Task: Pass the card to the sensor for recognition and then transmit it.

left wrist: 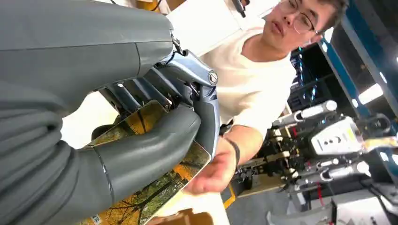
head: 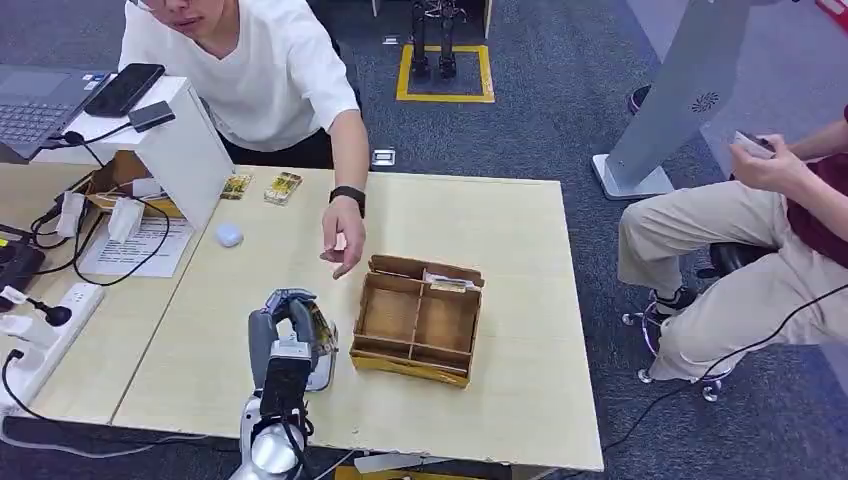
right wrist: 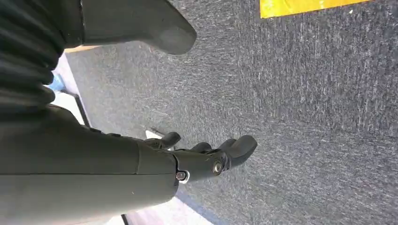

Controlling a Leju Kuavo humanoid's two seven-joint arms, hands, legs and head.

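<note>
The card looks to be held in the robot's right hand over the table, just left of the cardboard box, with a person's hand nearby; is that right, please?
Not quite: the left hand holds the card, as the left wrist view shows. The right hand hangs over the floor, holding nothing. The rest stands: the card is just left of the cardboard box, with a person's hand nearby.
</note>
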